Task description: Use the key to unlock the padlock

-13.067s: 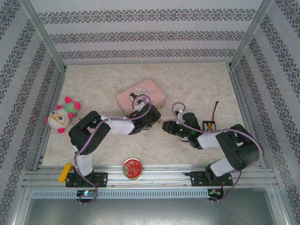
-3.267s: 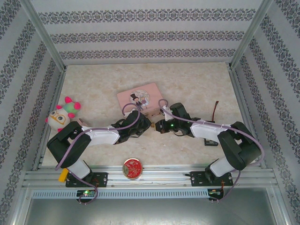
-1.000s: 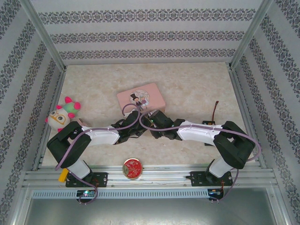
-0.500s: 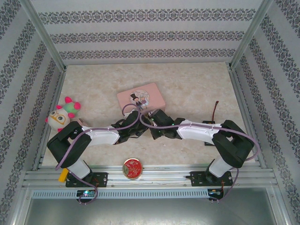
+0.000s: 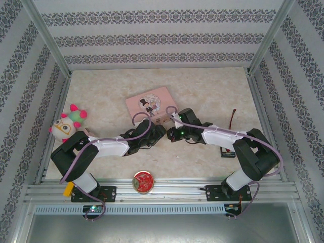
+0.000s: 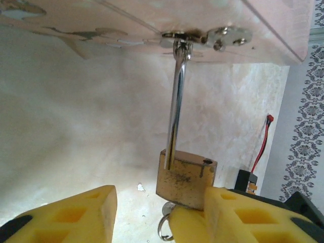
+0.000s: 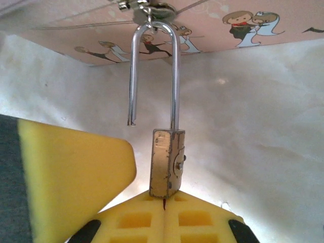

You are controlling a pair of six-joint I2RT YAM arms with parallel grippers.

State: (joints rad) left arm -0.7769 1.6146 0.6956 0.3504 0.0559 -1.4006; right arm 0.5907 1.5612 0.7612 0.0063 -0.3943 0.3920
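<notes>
Right pincer [image 7: 164, 202] pinches the key [image 6: 168, 209] under the padlock [image 7: 166, 162]. Left pincer [image 6: 158, 201] is parted around its body. It hangs mid-bench from the box [image 5: 152, 104] hasp, one shackle leg free.

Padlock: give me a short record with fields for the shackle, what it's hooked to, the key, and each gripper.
padlock: brass body, out in front of the pink tin box
shackle: open, one leg free of the body
attachment: shackle looped through the box's hasp
key: at the underside of the body, ring dangling
left gripper: open, padlock body beside one finger
right gripper: shut right under the body, apparently on the key
</notes>
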